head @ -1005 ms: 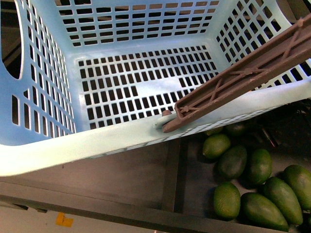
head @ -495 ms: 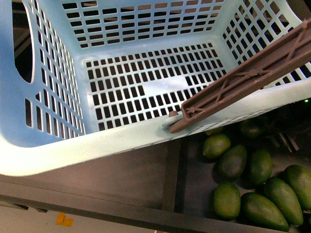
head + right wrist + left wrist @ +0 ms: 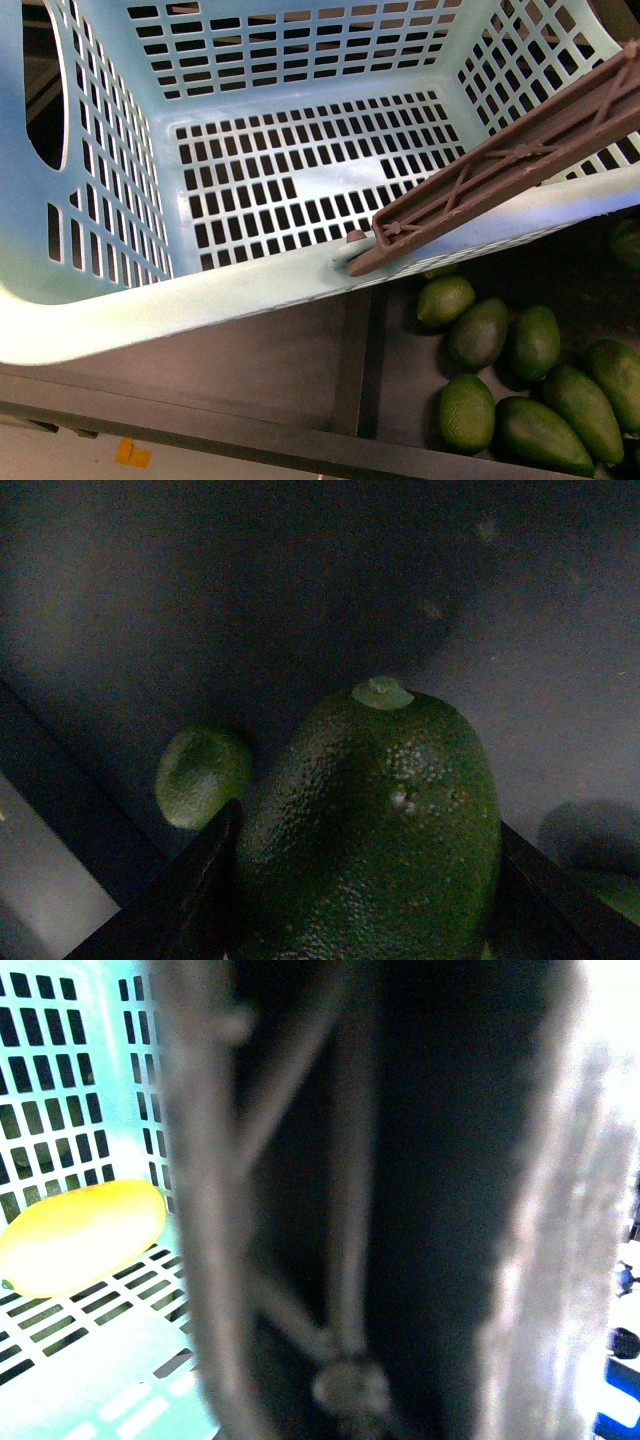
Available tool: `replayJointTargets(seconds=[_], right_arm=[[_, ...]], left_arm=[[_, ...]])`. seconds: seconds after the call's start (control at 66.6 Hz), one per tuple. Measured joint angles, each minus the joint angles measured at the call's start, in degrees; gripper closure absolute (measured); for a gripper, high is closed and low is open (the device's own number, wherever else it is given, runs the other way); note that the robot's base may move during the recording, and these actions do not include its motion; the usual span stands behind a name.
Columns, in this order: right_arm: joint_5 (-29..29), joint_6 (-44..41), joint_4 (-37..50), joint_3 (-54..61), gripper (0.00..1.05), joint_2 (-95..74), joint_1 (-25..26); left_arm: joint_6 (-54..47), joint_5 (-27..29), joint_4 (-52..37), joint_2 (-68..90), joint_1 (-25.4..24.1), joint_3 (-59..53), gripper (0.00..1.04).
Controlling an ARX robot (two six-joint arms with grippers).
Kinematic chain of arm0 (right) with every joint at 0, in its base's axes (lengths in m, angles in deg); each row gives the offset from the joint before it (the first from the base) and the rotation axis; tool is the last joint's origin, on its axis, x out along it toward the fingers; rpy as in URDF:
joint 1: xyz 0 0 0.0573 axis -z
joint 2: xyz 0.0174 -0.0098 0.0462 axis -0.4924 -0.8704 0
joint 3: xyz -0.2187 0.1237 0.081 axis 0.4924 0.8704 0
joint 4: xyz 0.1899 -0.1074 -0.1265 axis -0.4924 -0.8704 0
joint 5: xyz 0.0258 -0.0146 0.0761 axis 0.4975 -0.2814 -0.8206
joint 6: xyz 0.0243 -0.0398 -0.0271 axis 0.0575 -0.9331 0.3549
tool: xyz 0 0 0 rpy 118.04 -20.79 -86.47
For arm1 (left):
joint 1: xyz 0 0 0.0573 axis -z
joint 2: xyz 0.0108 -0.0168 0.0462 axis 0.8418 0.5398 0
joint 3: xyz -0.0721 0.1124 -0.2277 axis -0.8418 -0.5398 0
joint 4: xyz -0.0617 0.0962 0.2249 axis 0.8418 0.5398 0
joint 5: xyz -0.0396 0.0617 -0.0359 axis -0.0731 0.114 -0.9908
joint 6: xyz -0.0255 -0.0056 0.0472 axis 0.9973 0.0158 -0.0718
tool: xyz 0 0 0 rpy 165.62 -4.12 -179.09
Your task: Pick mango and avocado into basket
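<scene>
Found mango [image 3: 80, 1235] lying on basket [image 3: 200, 300] floor. Found avocado [image 3: 380, 810] pinched snugly in right gripper [image 3: 365, 900], over dark bin [image 3: 300, 580]. Cannot tell left gripper's opening; handle [image 3: 500, 165] fills that view. Possible faults: smooth fruit slipping in transit, or striking handle slanted across rim and dropping short.

One basket [image 3: 200, 300], one mango [image 3: 85, 1235], one held avocado [image 3: 370, 830], and at least seven loose avocados [image 3: 445, 300] [image 3: 478, 333] [image 3: 533, 342] [image 3: 467, 412] [image 3: 540, 437] [image 3: 583, 410] [image 3: 620, 368].

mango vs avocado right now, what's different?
Colour: the mango is bright yellow, the avocado dark green. Place: the mango lies on the basket floor; the avocado sits between the fingers of the right gripper. Skin: mango smooth, avocado pebbled. Both are whole.
</scene>
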Motion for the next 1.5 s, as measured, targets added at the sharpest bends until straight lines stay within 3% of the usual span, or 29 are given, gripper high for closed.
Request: replayJointTargets(seconds=[0.33,0.525,0.705,1.035,1.23,1.5], right_arm=[[-1.8,-10.3,-0.5,11.7,0.48,25.4,5.0],[-2.6,-15.9,-3.8,13.7,0.48,40.5,3.5],[0.6,-19.4,-6.6,13.0,0.48,50.4,-3.9],[10.8,-22.8,-6.0,8.8,0.48,50.4,-25.7],[13.8,-23.0,-4.8,7.2,0.48,46.7,-32.0],[16.3,-22.9,-5.4,7.2,0.08,46.2,-34.1]], left_arm=[[0.0,0.0,0.0,0.0,0.0,0.0,0.92],[0.0,0.0,0.0,0.0,0.0,0.0,0.92],[0.0,-0.1,0.0,0.0,0.0,0.0,0.92],[0.0,0.0,0.0,0.0,0.0,0.0,0.92],[0.0,0.0,0.0,0.0,0.0,0.0,0.92],[0.2,1.0,0.0,0.0,-0.3,0.0,0.92]])
